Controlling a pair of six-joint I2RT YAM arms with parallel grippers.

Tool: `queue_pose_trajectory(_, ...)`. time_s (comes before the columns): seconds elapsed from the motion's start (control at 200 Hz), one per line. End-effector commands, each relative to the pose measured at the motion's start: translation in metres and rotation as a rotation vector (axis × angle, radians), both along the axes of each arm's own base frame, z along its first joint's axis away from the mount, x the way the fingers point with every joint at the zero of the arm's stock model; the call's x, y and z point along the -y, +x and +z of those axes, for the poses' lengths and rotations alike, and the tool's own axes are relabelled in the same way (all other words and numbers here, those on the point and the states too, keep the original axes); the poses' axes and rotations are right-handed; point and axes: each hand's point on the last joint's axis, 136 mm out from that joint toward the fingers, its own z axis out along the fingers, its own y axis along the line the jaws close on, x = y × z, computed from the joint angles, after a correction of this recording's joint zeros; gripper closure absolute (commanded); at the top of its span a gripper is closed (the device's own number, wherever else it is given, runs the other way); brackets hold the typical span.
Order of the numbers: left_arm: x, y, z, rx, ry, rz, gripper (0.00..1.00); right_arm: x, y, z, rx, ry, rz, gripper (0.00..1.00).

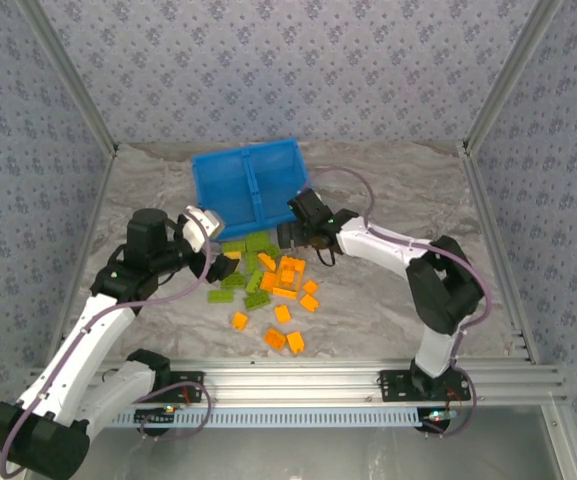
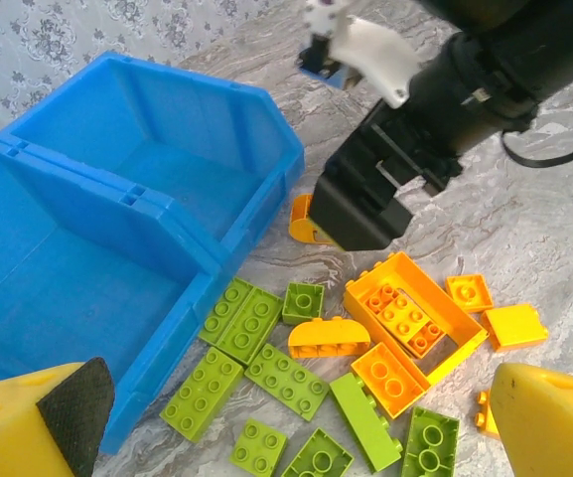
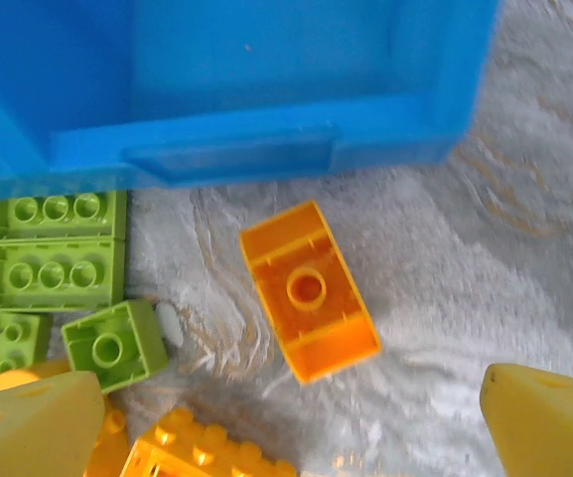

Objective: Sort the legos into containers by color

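1. From the top camera I saw the blue bin (image 1: 230, 185) at the back of the table (image 1: 388, 310). The legos (image 1: 268, 280) lay in a heap just in front of it, green ones nearer the bin and orange ones nearer me.
2. That view was too small to show me the jaws of the left gripper (image 1: 211, 243) or the right gripper (image 1: 306, 243). Both hung over the back of the heap.
3. The left wrist camera got me close. I could see the divider wall (image 2: 157, 214) and a bare blue floor on each side of it. The left gripper's yellow fingers (image 2: 28, 427) stood wide apart and held nothing.
4. In that same view the right gripper's black body hung low by the bin's corner. It hid most of a curved orange piece (image 2: 301, 224).
5. The right wrist camera showed me an upside-down orange brick (image 3: 309, 291) on the table, just in front of the bin wall. The right gripper's jaws were wide, and neither finger touched the brick.
6. Both fingers there were cut off at the bottom corners, and the picture was a bit blurry.
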Motion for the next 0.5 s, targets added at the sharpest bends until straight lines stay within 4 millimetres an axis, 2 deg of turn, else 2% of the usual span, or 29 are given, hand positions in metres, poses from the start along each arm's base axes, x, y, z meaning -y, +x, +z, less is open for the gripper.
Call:
queue_pose_trajectory(0.0,0.005,-0.001,0.008,0.020,-0.024,-0.024,0.01,0.002,0.006,-0.026,-0.053,-0.121,0.137,0.01)
queue_pose_trajectory(0.115,0.004,-0.001,0.007,0.022,-0.015,-0.019,0.01,-0.005,0.016,-0.041,-0.078,-0.131,0.161,0.10)
queue_pose_trajectory(0.245,0.003,0.000,0.004,0.022,-0.004,-0.013,0.01,-0.006,0.021,-0.054,-0.093,-0.160,0.160,0.32)
queue_pose_trajectory(0.365,0.003,0.000,0.002,0.018,0.000,-0.015,0.01,-0.006,0.022,-0.054,-0.087,-0.154,0.151,0.51)
queue_pose_trajectory(0.495,0.003,-0.001,0.001,0.015,-0.002,-0.020,0.01,-0.004,0.012,-0.046,-0.091,-0.137,0.149,0.67)
